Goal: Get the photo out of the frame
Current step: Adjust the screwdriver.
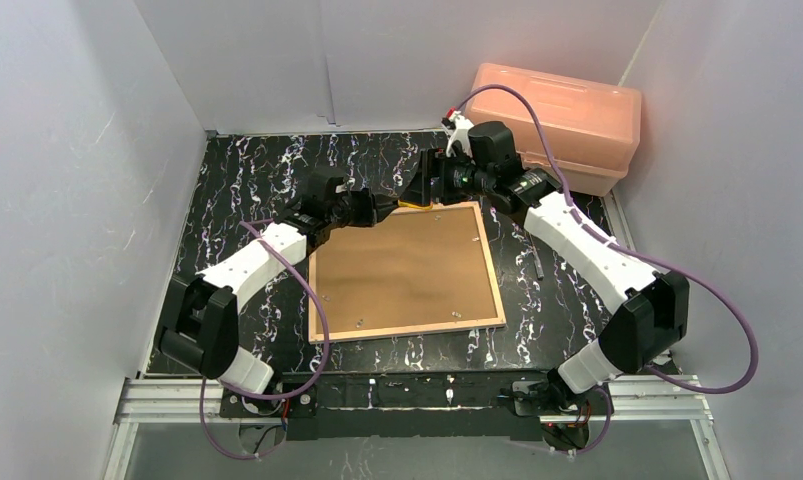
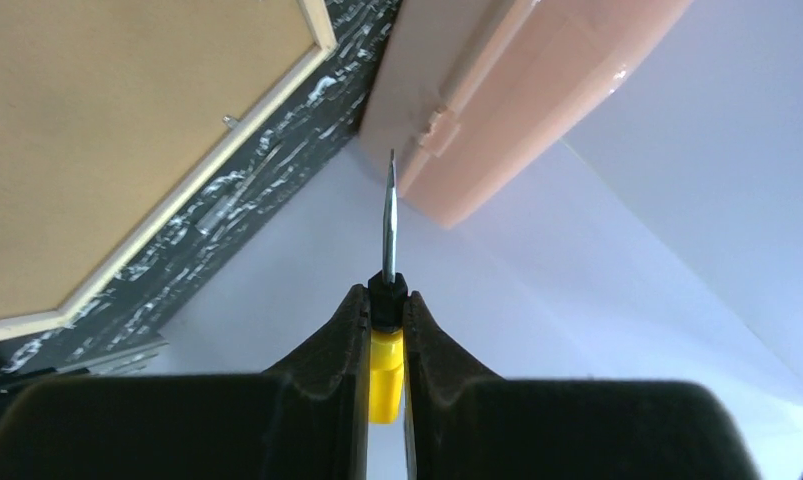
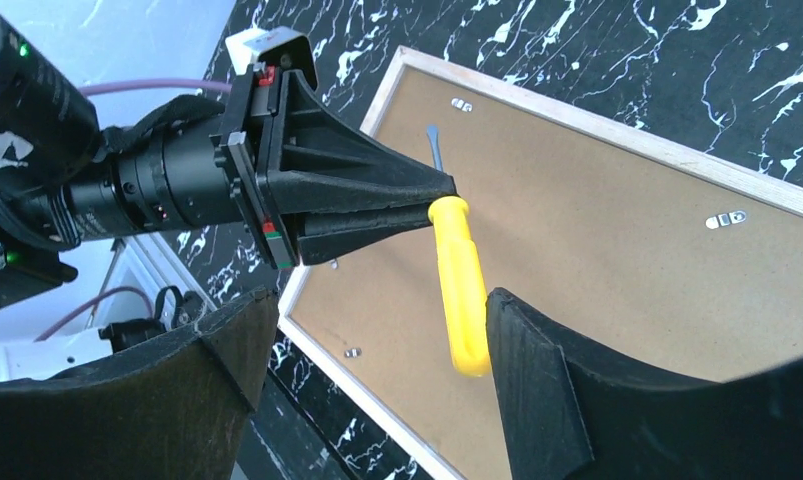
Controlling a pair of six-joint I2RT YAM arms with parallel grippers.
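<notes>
The left gripper (image 3: 442,195) pinches a yellow-handled screwdriver (image 3: 460,285) at the shaft end of its handle, fingers pressed tight against it. The metal shaft sticks out ahead of them toward the pink plastic box (image 2: 497,100). The right gripper (image 3: 377,300) stands spread wide around the handle's butt end, one finger just beside it — touching or not, I cannot tell. Beneath the tool lies the frame (image 1: 407,331), back up on the black marbled table (image 1: 257,170), with its brown backing board (image 1: 402,265) sitting inside the wood edges under small metal clips (image 3: 725,219).

Frame (image 1: 493,272) front hidden, face down
</notes>
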